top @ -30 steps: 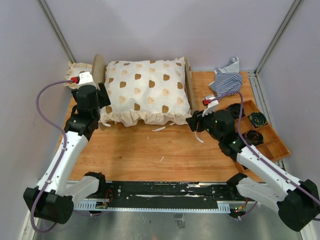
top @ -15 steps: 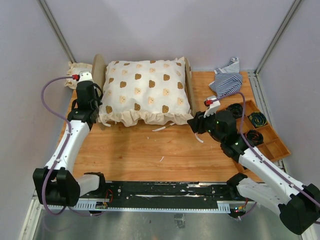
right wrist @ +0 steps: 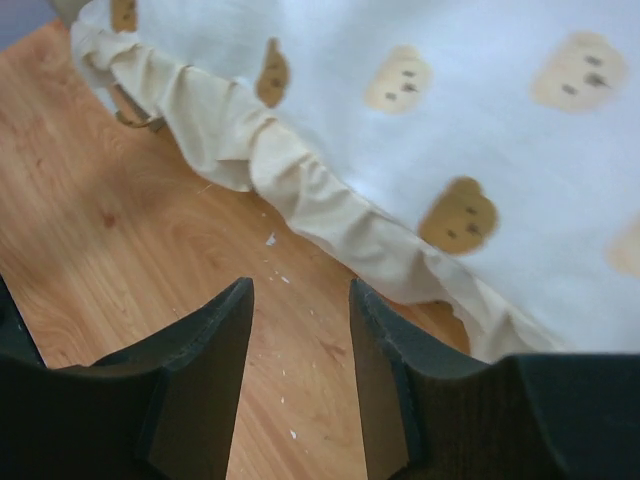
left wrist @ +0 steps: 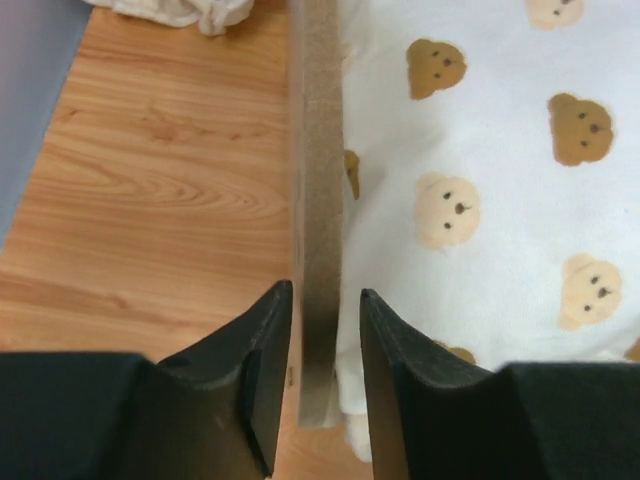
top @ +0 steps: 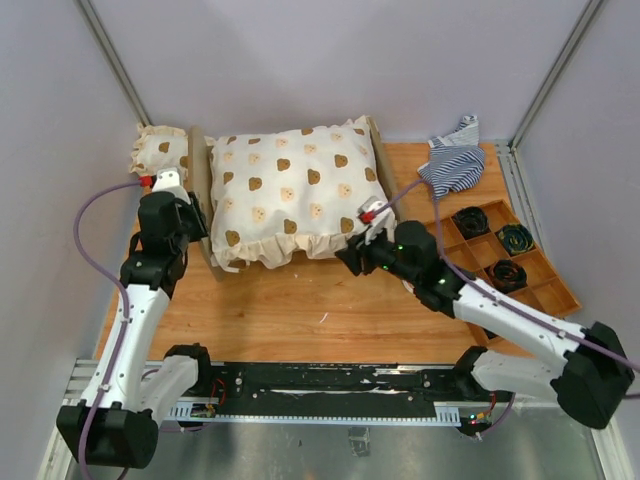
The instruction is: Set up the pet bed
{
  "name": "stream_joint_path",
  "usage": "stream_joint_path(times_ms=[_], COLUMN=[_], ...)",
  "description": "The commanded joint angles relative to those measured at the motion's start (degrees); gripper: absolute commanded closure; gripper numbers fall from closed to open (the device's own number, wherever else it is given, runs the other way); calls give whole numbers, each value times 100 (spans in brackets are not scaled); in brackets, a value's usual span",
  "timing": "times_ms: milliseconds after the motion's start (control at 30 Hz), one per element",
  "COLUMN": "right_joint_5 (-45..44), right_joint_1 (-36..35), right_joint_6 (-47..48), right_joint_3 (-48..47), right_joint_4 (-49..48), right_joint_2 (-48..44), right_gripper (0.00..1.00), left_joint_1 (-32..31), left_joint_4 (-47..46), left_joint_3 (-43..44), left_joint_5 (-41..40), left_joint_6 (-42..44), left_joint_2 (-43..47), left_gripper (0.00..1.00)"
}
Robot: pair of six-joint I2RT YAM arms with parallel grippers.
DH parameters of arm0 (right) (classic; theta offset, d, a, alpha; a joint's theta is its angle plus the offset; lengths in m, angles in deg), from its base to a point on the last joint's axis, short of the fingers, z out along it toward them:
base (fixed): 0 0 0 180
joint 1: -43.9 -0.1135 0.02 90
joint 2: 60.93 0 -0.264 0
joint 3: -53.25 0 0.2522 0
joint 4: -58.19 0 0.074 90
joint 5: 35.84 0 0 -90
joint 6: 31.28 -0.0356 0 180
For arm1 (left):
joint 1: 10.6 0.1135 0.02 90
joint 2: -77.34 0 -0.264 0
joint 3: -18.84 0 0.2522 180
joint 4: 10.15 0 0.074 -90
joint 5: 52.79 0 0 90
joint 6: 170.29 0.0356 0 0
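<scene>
Two things could go wrong from here, I think. The left gripper (left wrist: 325,292) has one finger on each side of the thin wooden end board (left wrist: 318,200) of the pet bed (top: 198,175). The fingers are very close to the wood, but I cannot tell if they squeeze it. If the hold is weak, the board could slip out when the arm pulls. If the arm pulls too hard, the bed could tip and the big bear cushion (top: 290,190) could slide off. The right gripper (right wrist: 300,290) is spread apart and holds nothing. It hangs over the table (right wrist: 120,200), just beside the cushion's frill (right wrist: 300,190), so it could catch the frill and drag it.

The pet bed sits in the upper middle of the top view, a little crooked on the table. It is light wood, with a board standing up at each end. The big cushion covers almost all of it, so its bottom is hidden. One small bear cushion (top: 160,152) lies outside the bed, in the upper left, just beside the left board.
</scene>
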Motion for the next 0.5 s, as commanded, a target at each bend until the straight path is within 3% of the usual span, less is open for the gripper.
stream_joint_path(times_ms=[0, 67, 233, 467], right_joint_5=[-51, 107, 351, 480], right_joint_1=[-995, -1287, -1741, -1874], right_joint_6=[1487, 1962, 3364, 4657], right_joint_3=[-658, -961, -1907, -3361], right_joint_4=[-736, -888, -1232, -917], right_joint_2=[901, 1465, 2850, 4367], right_gripper=[53, 50, 38, 38], left_joint_1=[0, 0, 0, 2], left_joint_4=[-76, 125, 806, 920], left_joint_3=[96, 235, 835, 1054], left_joint_5=[354, 183, -57, 548], left_joint_6=[-553, -678, -1098, -1438], left_joint_2=[243, 303, 430, 1016], left_gripper=[45, 34, 24, 23])
